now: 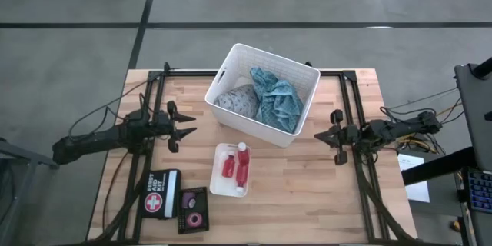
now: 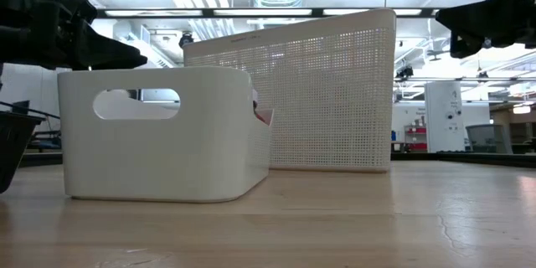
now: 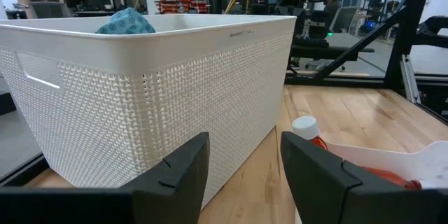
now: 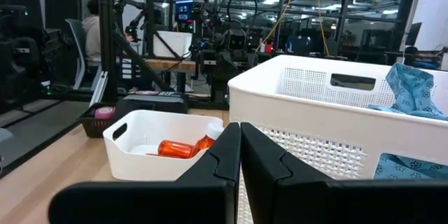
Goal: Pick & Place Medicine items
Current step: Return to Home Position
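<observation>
Three red bottles with white caps (image 1: 235, 167) lie in a small white bin (image 1: 217, 181) at the table's middle. One of them also shows in the left wrist view (image 3: 310, 132), and the bottles show in the right wrist view (image 4: 176, 148). A pink tape roll (image 1: 195, 218) and a dark one (image 1: 190, 200) sit in a dark tray near the front edge. My left gripper (image 1: 191, 127) hovers open at the table's left, pointing level toward the middle with nothing between its fingers (image 3: 241, 164). My right gripper (image 1: 318, 134) hovers shut at the right (image 4: 240, 150), also empty.
A big white basket (image 1: 296, 134) holding teal and grey cloths stands at the far middle, between the two grippers. A black first-aid pouch (image 1: 161, 193) lies near the front left, beside the dark tray. Bare wood shows at the front right.
</observation>
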